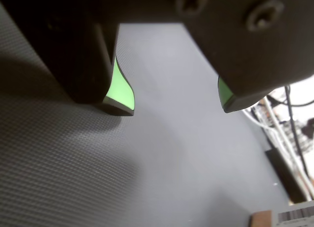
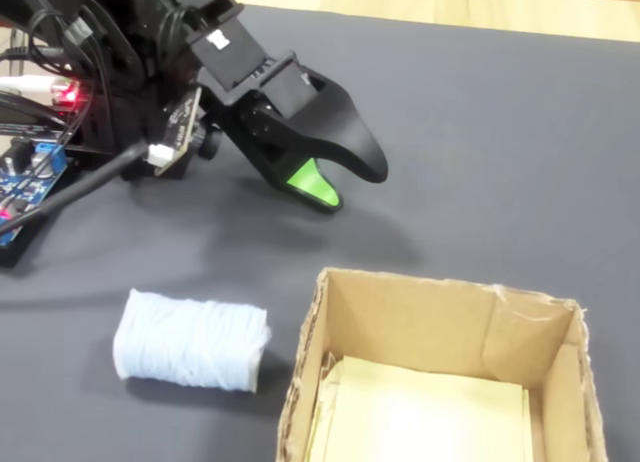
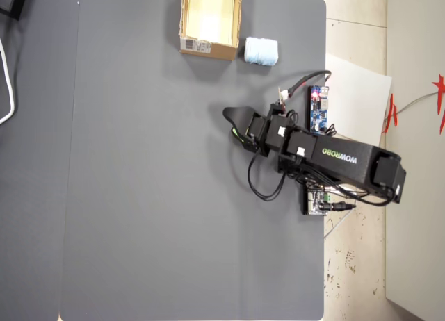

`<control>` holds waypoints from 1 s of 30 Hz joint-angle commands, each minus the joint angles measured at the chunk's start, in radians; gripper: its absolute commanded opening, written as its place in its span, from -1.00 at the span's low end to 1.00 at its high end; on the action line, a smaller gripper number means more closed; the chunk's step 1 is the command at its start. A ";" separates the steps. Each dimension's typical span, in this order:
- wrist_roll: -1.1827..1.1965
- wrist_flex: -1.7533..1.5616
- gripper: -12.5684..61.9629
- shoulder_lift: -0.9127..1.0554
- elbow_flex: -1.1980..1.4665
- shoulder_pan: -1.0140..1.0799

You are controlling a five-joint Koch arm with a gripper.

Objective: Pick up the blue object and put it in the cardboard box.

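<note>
The pale blue object (image 2: 190, 340) (image 3: 261, 51), a soft roll, lies on the dark mat, close beside the cardboard box (image 2: 420, 322) (image 3: 208, 50) and apart from it. The box stands open-topped with pale yellow sheets visible inside, and its white label faces the arm in the overhead view. Only one box corner with the label (image 1: 294, 216) shows at the bottom right of the wrist view. My gripper (image 1: 175, 106) (image 2: 352, 189) (image 3: 231, 124) hovers low over bare mat, well short of both. It is open, with green pads (image 1: 120, 87) apart and nothing between them. The wrist view does not show the blue object.
A dark-blue circuit board (image 3: 319, 109) (image 2: 25, 182) with a red light and cables sits by the arm's base. White cables (image 1: 274, 128) run past the mat's edge. In the overhead view the mat stretches wide to the left of the arm (image 3: 334, 158).
</note>
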 commanded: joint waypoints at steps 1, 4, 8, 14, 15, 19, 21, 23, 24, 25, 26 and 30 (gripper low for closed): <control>-0.008 0.029 0.24 0.084 -0.074 0.002; -0.008 0.147 0.24 0.083 -0.114 0.008; -0.008 0.181 0.23 0.080 -0.129 0.008; -0.009 0.227 0.23 0.075 -0.160 0.015; -0.011 0.235 0.23 0.075 -0.164 0.017; -0.063 0.284 0.23 0.072 -0.212 0.038; -0.115 0.350 0.23 0.069 -0.259 0.054; -0.166 0.416 0.23 0.064 -0.314 0.066; -0.170 0.436 0.23 0.058 -0.334 0.069; -0.172 0.442 0.23 0.058 -0.342 0.075; -0.172 0.445 0.22 0.058 -0.348 0.080; -0.201 0.532 0.22 0.046 -0.426 0.104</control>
